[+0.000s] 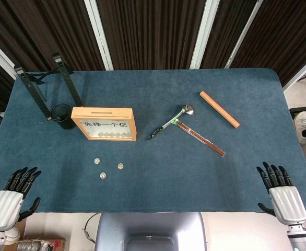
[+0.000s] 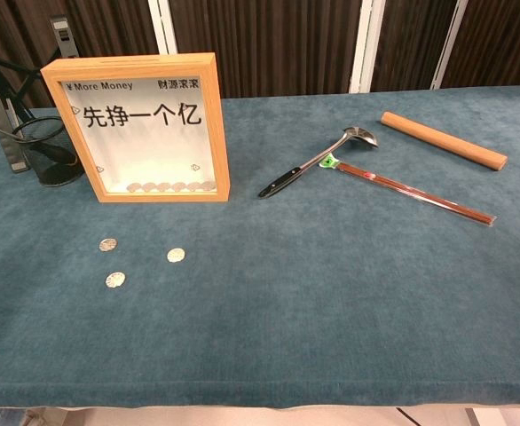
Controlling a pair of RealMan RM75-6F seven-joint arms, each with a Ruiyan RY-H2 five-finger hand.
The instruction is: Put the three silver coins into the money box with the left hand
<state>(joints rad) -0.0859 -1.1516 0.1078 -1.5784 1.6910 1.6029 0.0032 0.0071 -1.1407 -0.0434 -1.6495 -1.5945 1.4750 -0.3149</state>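
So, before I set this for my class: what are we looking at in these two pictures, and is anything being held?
It is a two-armed robot at a table. The head view looks down from above; the chest view looks down across the table. The left robot hand and right robot hand hover at the table's near edge, fingers apart, holding nothing. Three silver coins lie before a wooden money box. Also there: a ladle, packaged chopsticks, a wooden stick and a black cup.

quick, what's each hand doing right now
Left hand: open, holding nothing, at the table's near edge.
Right hand: open, holding nothing, at the table's near edge.
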